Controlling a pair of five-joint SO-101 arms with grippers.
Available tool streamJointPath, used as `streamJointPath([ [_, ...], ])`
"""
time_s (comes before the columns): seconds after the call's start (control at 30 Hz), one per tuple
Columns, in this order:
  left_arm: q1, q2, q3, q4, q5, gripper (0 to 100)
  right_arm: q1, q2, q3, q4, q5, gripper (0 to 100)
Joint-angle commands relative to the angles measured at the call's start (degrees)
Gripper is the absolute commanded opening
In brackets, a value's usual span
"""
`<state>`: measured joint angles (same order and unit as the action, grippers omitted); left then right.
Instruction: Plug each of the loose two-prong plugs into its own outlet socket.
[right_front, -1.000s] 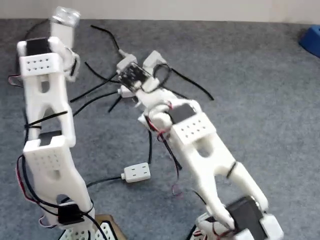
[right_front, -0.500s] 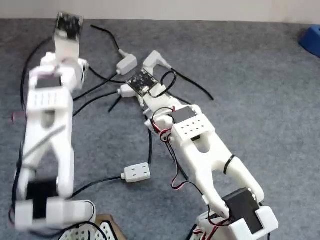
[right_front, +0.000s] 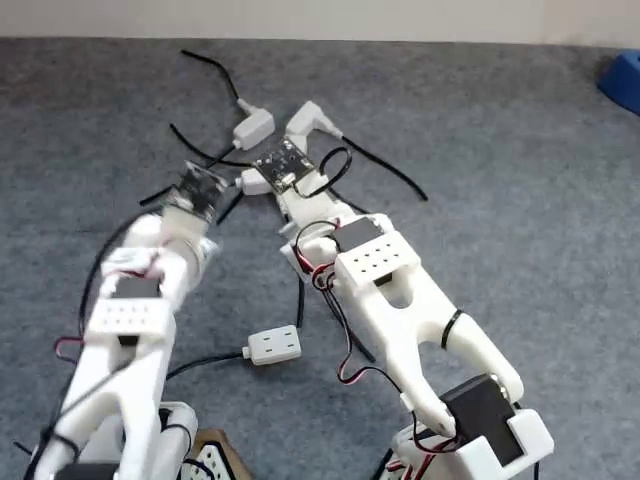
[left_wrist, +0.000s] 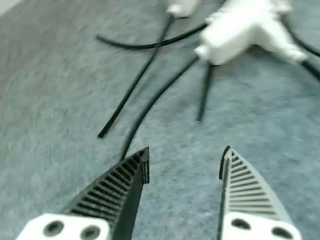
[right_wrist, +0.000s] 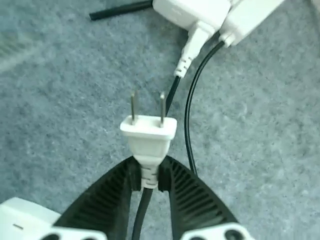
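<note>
Looking over the table (right_front: 520, 180) from the left: the left arm (right_front: 130, 320) is hanging low over the grey surface with its jaws spread wide and nothing between them. They're pointing at a tangle of black cords (left_wrist: 150, 100) and a blurry white thing I can't make out.

A bit further right, near the front, a white outlet block (right_front: 273, 345) is lying on its own cord, well apart from both arms.

Then the right arm (right_front: 400, 290) is stretching out toward the far side. Its jaws are pinching a white two-prong plug (right_wrist: 148, 131) by the ribbed neck just behind the body, and the prongs are aiming at two white outlet pieces (right_wrist: 192, 12) just ahead. From above, those two (right_front: 253, 128) (right_front: 310, 120) are sitting close together at the far end.

My guess on handling: the plug is light, hard plastic, but that neck is rubbery, so it's probably going to flex when pushed. Holding the flat sides of the body looks safer to me. The prongs look thin and need to go in straight. The outlet pieces look light enough to skid on the table, so the free jaws bracing one from behind seems smart.
</note>
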<state>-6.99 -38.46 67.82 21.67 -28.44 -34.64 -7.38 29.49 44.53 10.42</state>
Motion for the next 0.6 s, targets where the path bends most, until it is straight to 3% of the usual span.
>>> streamJointPath([
  [0.0, 2.77, -6.02, 1.10, -1.23, -0.88, 24, -0.48, -1.01, 0.22, -1.45, -1.41, 0.7],
  [0.57, 6.99, -7.60, 1.01, -1.14, -0.44, 24, -7.43, -1.19, 2.15, -1.89, -7.12, 0.7],
])
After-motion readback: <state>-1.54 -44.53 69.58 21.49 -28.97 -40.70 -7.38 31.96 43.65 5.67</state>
